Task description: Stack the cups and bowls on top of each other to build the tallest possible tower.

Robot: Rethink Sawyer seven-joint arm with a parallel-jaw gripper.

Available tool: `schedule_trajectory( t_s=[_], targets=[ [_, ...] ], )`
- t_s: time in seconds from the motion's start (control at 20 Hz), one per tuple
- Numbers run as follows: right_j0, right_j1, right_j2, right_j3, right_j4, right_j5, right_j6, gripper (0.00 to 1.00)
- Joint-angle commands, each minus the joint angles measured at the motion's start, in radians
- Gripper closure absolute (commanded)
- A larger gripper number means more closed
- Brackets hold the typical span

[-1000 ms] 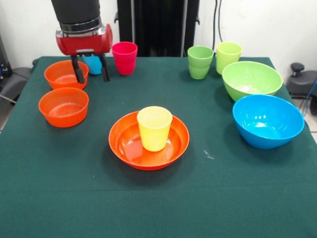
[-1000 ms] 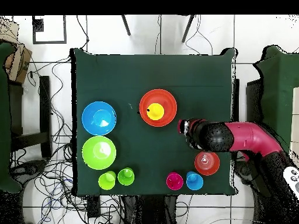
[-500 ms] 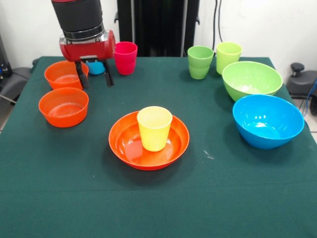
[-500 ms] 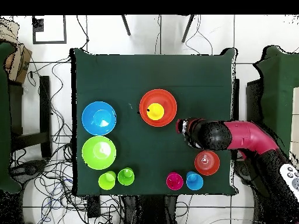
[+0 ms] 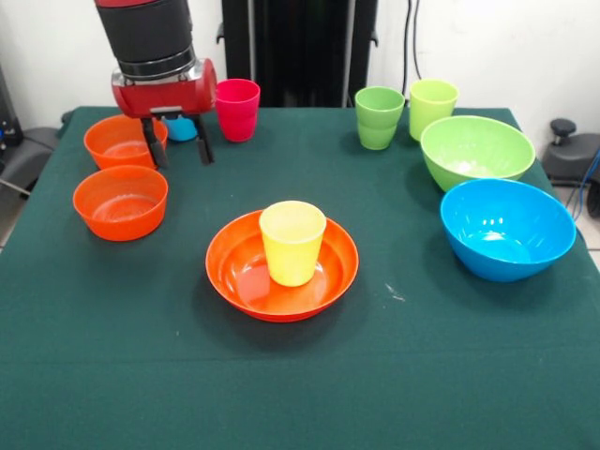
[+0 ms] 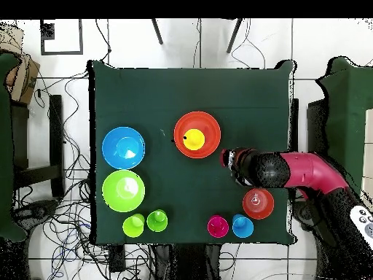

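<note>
Front view: on the green desk [image 5: 394, 375], a wide orange bowl [image 5: 281, 267] holds an upright yellow cup [image 5: 292, 242]. The robot's hand [image 5: 176, 153] hangs released, fingers spread and empty, beside two small orange bowls [image 5: 120, 202].

Overhead view: the yellow cup [image 6: 193, 140] sits inside the orange bowl [image 6: 207, 125]; the blue bowl [image 6: 123, 147] and green bowl [image 6: 123, 190] are empty.

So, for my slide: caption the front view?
Open hand hovering by two small orange bowls; yellow cup upright in wide orange bowl.
</note>
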Motion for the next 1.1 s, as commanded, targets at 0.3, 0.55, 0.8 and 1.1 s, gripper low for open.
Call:
schedule_trajectory(
  t_s=[0.3,0.55,0.8,1.1],
  targets=[
    [-0.034,-0.013,-0.011,-0.016,-0.138,0.07,-0.307,0.0],
    [-0.042,-0.031,-0.02,0.019,-0.171,0.034,-0.27,0.0],
    [-0.024,-0.015,-0.035,0.028,-0.221,-0.011,-0.213,0.0],
    [-0.01,0.055,-0.044,-0.025,-0.27,-0.032,-0.194,0.0]
  ],
)
